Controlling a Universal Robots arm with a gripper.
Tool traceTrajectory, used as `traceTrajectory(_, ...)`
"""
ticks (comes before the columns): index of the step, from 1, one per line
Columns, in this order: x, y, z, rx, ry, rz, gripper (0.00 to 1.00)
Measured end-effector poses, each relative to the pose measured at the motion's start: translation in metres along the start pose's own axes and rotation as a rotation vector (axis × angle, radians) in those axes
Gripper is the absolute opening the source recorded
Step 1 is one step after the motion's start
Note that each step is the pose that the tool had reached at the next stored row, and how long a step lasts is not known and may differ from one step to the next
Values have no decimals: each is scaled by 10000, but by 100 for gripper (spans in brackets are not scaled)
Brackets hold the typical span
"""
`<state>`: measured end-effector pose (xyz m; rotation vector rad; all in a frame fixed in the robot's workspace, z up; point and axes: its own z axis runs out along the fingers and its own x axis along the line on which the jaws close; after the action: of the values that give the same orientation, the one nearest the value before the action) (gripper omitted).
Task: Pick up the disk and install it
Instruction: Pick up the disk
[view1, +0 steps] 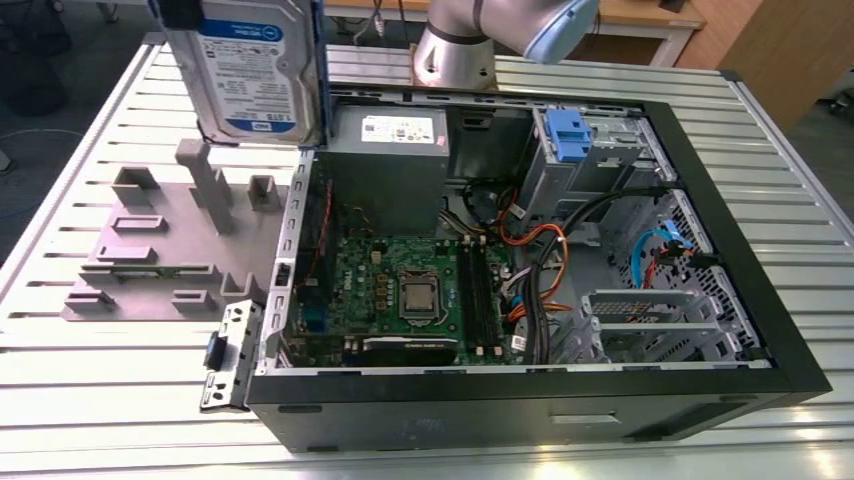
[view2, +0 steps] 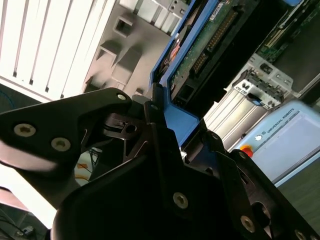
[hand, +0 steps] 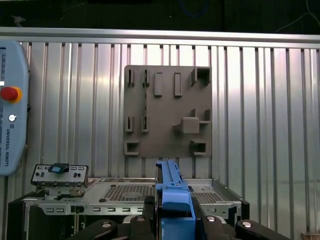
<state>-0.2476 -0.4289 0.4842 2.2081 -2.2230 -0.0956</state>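
Gripper (hand: 174, 212) pinches the disk (view1: 254, 70) by its blue carrier, above the grey slotted holder (view1: 160, 250); any tilt could jam it against the computer case (view1: 507, 410).

overall: bright, even overhead light in the exterior view
desk (view1: 94, 385): ribbed metal gives off pale glare, with the strongest streaks in the first wrist view
computer case (view1: 534, 400): black walls dim, interior partly shaded
disk (view1: 254, 70): label evenly lit
hand (view2: 176, 117): almost black against bright surroundings in the second wrist view
grey holder (view1: 160, 250): soft, short shadows
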Motion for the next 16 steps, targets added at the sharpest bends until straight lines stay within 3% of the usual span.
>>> traceTrajectory(8, 6, -354, -1, 0, 0, -1, 37)
traceTrajectory(16, 17, -632, -1, 0, 1, -1, 37)
